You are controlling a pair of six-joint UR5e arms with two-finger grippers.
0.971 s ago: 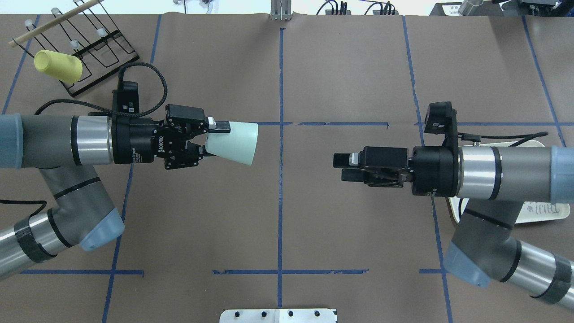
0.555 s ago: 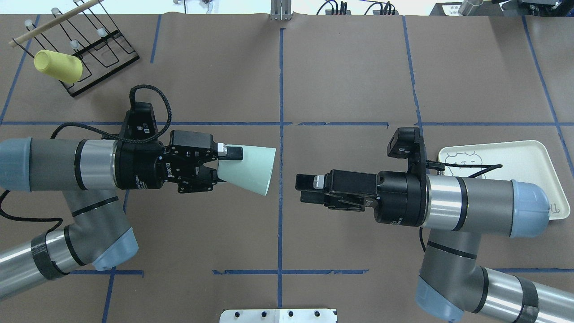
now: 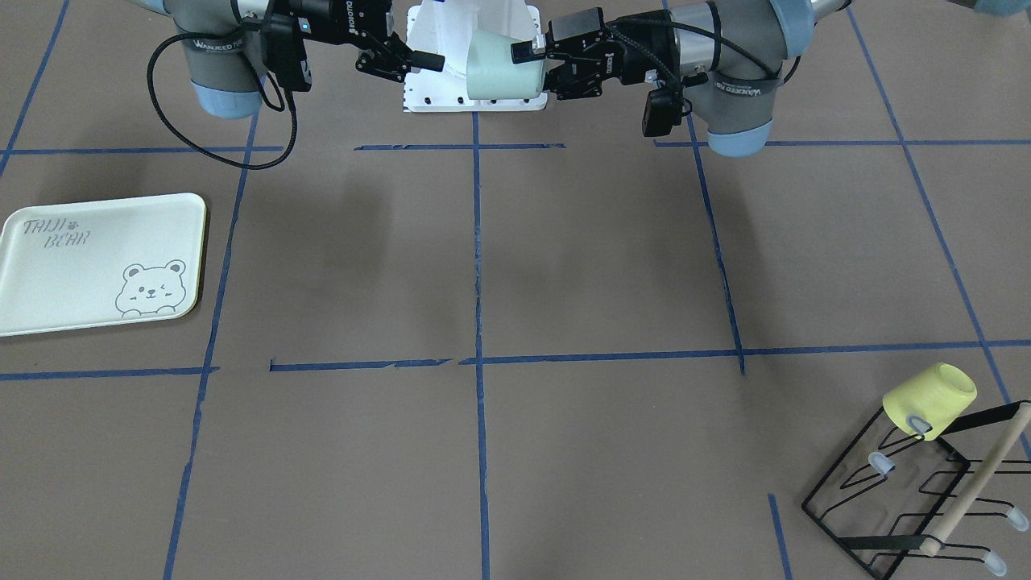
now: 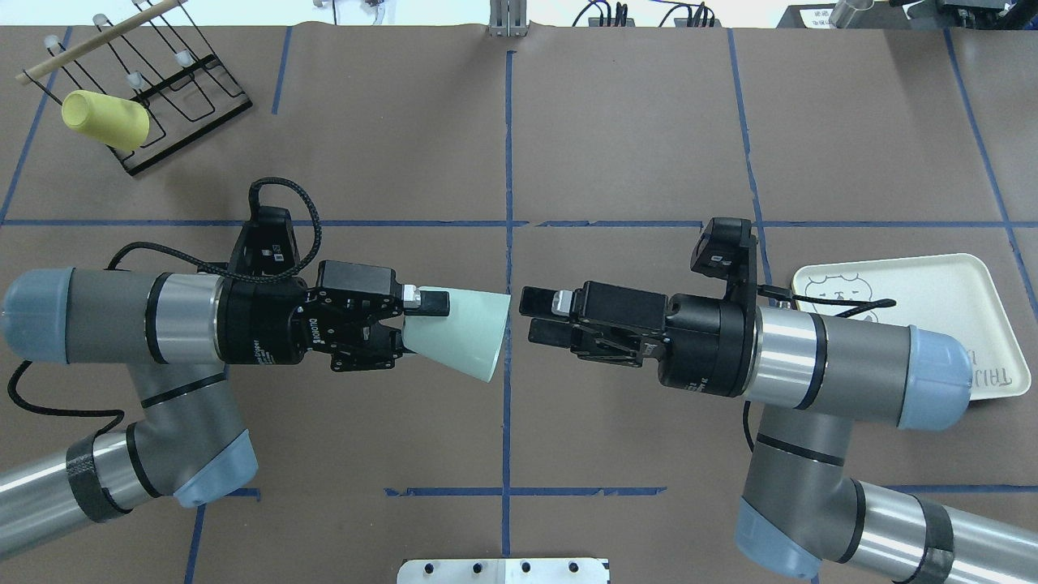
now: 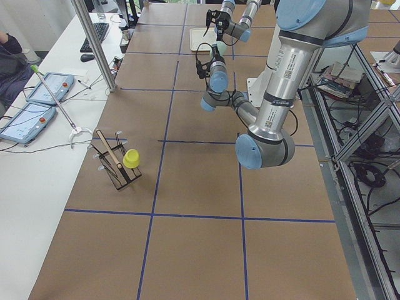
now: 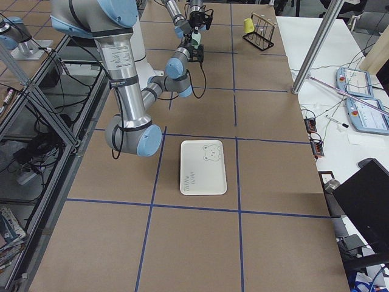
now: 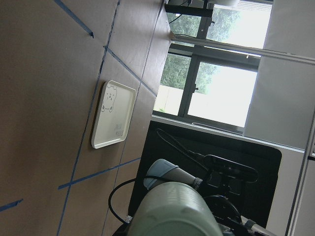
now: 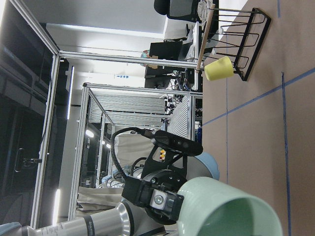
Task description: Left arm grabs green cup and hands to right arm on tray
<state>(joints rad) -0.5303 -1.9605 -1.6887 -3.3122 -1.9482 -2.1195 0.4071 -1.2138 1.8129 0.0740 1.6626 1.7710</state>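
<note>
Since the earlier frames both arms have drawn in toward the blue centre line of the desk (image 4: 632, 122), and the gap between them has shrunk to a sliver. The left arm (image 4: 105, 316) has its jaws clamped across the narrow base end of the green cup (image 4: 466, 332), one finger lying along the cup's outer wall. The cup is carried on its side in the air, wide mouth turned toward the right arm (image 4: 851, 373), and in the overhead view its rim now reaches the centre tape line. The right arm's jaws stand parted and hold nothing. Their tips point at the cup's mouth, just beside the rim and apart from it. The right wrist camera looks at an angle into the cup's open mouth. The tray (image 4: 973, 300) lies flat on the desk on the robot's right, well apart from the cup, its near edge hidden under the right arm from overhead. A yellow cup (image 4: 105, 119) hangs on a black wire rack (image 4: 186, 89) at the desk's far left corner.
</note>
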